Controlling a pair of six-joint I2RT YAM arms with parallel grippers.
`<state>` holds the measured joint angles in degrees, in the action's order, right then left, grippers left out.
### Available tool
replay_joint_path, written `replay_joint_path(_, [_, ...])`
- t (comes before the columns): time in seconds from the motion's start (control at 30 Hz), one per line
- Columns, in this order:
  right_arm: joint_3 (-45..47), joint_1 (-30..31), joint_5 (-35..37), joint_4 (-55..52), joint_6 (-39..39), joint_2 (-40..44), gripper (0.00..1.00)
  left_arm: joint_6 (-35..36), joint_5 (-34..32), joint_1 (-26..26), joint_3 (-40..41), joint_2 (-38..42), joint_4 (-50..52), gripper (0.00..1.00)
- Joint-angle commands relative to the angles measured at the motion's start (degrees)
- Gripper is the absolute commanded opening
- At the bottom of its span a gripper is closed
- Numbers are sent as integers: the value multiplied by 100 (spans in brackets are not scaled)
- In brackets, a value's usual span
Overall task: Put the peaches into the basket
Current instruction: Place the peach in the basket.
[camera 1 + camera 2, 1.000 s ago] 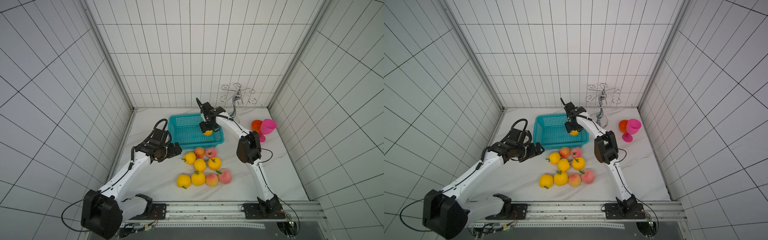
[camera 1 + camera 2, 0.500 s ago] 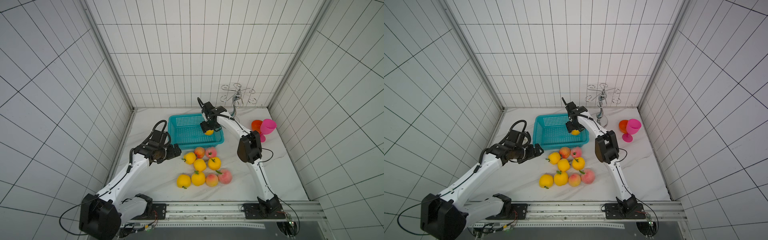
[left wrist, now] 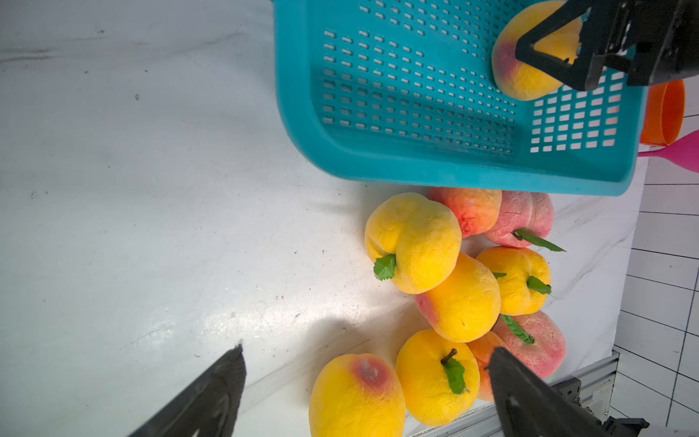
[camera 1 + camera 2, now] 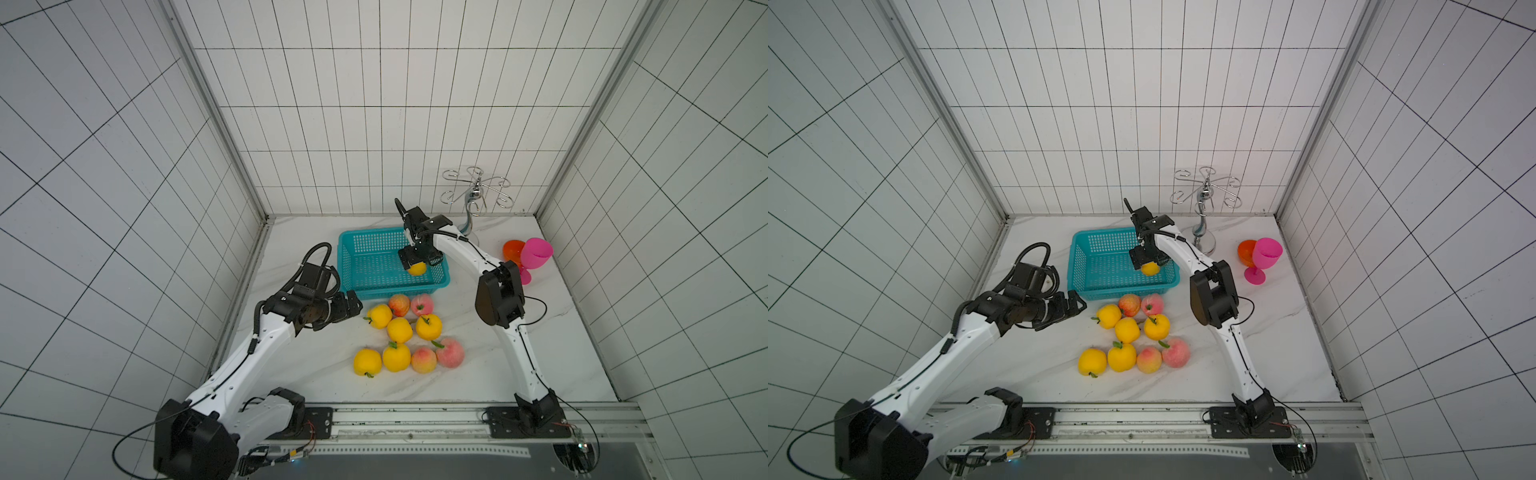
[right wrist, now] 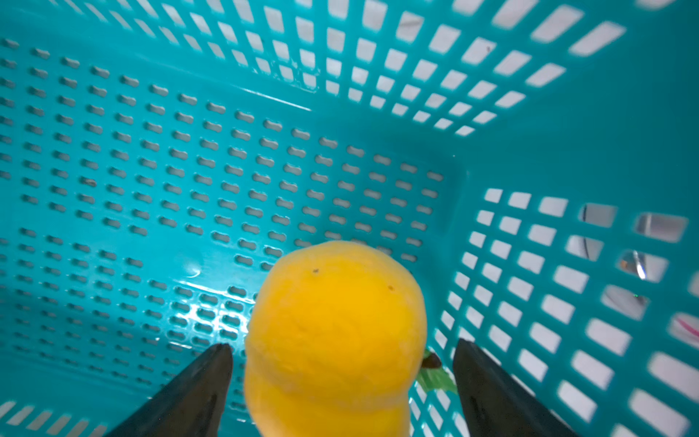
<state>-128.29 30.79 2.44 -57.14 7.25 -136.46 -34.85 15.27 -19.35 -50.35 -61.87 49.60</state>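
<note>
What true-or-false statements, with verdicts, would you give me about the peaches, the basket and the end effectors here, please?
1. One peach is inside the basket. True.
2. The right end effector is shut on that peach. False: its jaws stand open, a gap on each side of the peach.
3. The left end effector holds a peach. False: it is open and empty, beside the pile.
4. Nine peaches sit on the table, outside the basket. True.

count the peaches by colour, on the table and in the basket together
yellow peaches: 6, one of them in the basket
pink-red peaches: 4
total: 10
</note>
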Motion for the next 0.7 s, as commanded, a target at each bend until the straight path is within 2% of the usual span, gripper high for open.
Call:
replay_joint_path(0.0, [134, 78, 68, -121, 115, 535, 96, 80, 135, -21, 120, 247, 128, 98])
replay_joint_path(0.1, [278, 172, 144, -156, 234, 850, 96, 78, 228, -83, 212, 477, 207, 98])
replay_joint_path(0.33, [1016, 529, 309, -108, 504, 1940, 96, -164, 233, -619, 417, 858, 134, 98])
replay_joint_path(0.67, [3015, 1051, 210, 457, 1316, 3811, 96, -579, -149, -1508, 770, 1030, 146, 98])
